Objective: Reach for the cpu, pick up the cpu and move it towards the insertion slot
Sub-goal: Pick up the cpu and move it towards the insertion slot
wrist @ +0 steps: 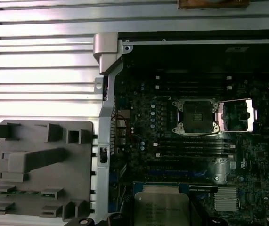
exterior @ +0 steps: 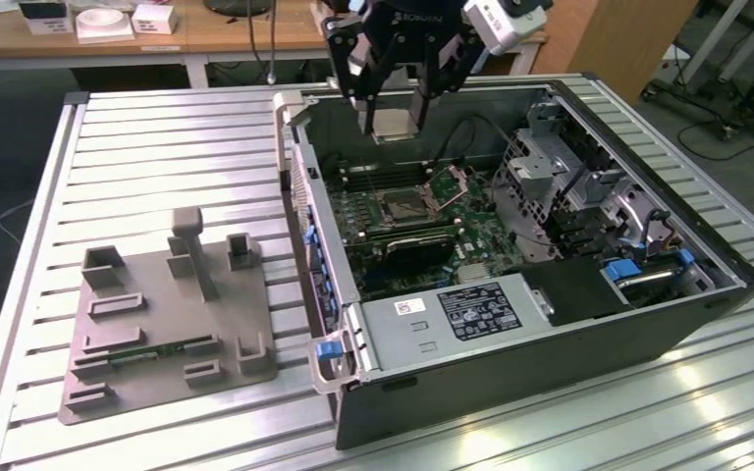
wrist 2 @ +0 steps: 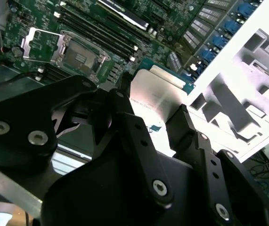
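Holding the cpu (exterior: 393, 124) clamped flat in the jaws, gripper (exterior: 396, 116) hangs above the open slot (exterior: 404, 205), flap raised to receive it.

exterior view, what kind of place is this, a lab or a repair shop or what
Most likely a robotics lab or test cell. An open computer case lies on a ribbed metal table, a grey parts fixture sits beside it, and the gripper holds the cpu above the case.

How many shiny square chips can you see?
1: the cpu is held in the gripper, up above the open computer case, over the far end. Others may be hidden.
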### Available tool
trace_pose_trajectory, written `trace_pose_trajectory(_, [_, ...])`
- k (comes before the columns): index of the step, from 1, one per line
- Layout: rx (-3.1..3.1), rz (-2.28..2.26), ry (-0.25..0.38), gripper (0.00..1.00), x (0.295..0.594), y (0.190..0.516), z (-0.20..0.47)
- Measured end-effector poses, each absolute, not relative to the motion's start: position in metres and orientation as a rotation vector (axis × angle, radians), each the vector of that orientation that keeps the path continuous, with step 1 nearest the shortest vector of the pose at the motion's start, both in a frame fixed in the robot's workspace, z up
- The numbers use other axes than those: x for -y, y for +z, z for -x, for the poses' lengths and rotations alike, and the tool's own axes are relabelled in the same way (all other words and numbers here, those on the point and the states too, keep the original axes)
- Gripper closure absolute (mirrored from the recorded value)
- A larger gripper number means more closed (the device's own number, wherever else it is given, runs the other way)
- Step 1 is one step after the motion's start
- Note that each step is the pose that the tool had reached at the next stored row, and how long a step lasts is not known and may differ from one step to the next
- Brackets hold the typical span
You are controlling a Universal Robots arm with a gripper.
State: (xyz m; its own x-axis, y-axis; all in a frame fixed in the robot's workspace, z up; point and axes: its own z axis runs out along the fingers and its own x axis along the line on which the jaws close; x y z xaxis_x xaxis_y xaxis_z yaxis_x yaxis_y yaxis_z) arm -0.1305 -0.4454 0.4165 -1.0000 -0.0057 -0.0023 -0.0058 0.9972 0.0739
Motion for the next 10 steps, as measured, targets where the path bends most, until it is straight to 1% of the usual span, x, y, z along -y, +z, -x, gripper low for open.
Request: trace_pose_trajectory(10, [-3.137, 0.009, 0.116, 0.46, 0.444, 0.416, 0.119])
